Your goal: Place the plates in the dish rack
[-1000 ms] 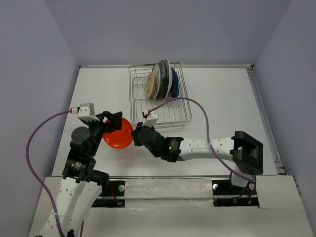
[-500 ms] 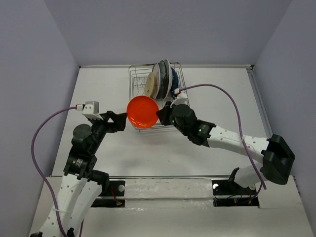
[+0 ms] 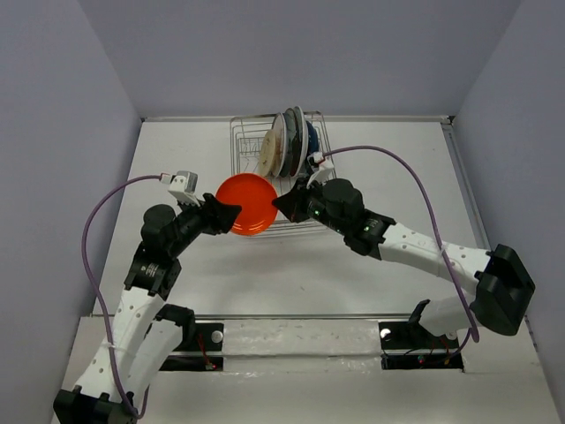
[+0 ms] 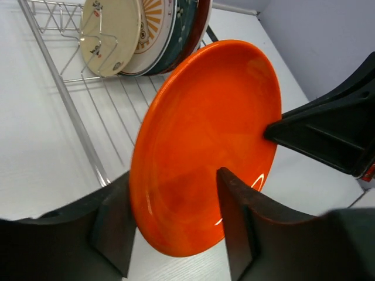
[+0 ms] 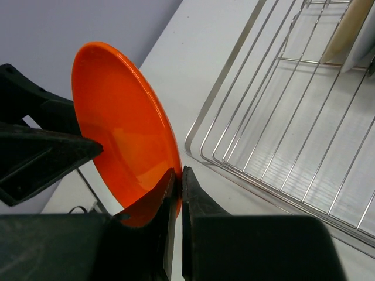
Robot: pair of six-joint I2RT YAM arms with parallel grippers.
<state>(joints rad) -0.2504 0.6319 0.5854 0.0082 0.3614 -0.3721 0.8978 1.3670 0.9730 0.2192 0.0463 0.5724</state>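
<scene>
Here, on the left, the left pincer (image 3: 224,215) reached in from the near-left side of the white desk (image 3: 397,177). Its jaws stood apart, one finger (image 4: 114,228) behind the rim of the glossy orange plate (image 3: 249,204) and the other in front of its hollow face. From the left wrist view a gap showed between the front finger and the plate, so this pincer straddled the rim rather than clamped it.

The orange plate hung clear of the desk, tilted up on edge, over the near-left corner of the dish rack (image 3: 237,168). Its hollow face was turned toward the top camera.

On the plate's right side the right pincer (image 3: 284,205) had the opposite rim nipped between its fingers, the jaws drawn almost together with only the thin edge of the plate between them, as the right wrist view showed (image 5: 177,172). That arm stretched in from the near-right of the desk.

Behind them the silver wire rack lay on the desk with its near half bare. At its far end the other plates stood upright, packed close together: the cream plate (image 3: 270,155) leftmost, leaning a little, then the white sunburst plate (image 4: 157,17), two more that could not be told apart clearly from above, and the dark blue plate (image 3: 312,146) on the right.
</scene>
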